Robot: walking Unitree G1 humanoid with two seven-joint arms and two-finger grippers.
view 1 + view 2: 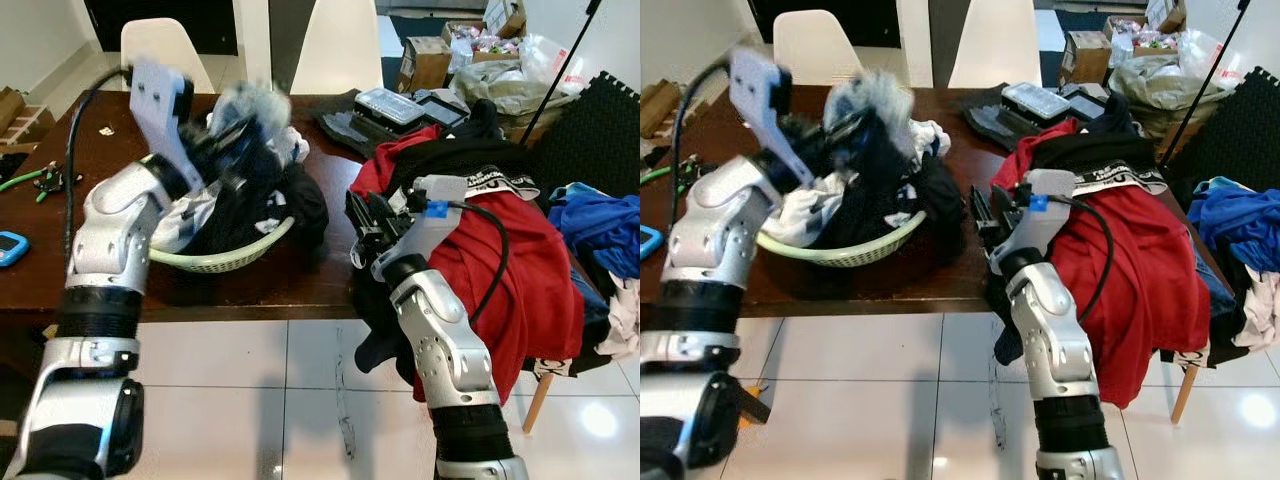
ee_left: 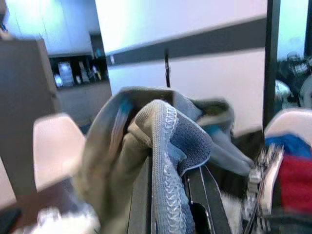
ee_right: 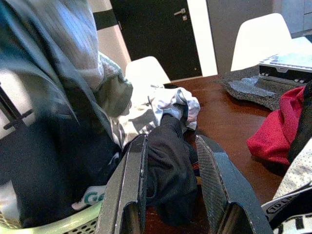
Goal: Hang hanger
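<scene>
A pale green laundry basket (image 1: 225, 262) heaped with dark and white clothes stands on the brown table (image 1: 290, 285). My left gripper (image 1: 235, 130) is raised over the basket, shut on a grey knitted garment (image 1: 252, 100). The garment drapes over the black fingers (image 2: 141, 200) in the left wrist view, and the picture is blurred there. My right gripper (image 1: 358, 225) is at the table's front edge, to the right of the basket, and points toward it. It is open, with a black cloth (image 3: 168, 170) from the pile lying beyond the fingers (image 3: 129, 185).
A heap of red and black clothes (image 1: 520, 270) covers a chair on the right, with blue cloth (image 1: 600, 220) beyond. Two white chairs (image 1: 160, 45) stand behind the table. A grey tray and boxes (image 1: 395, 105) sit at the back, and small tools (image 1: 45, 180) on the left.
</scene>
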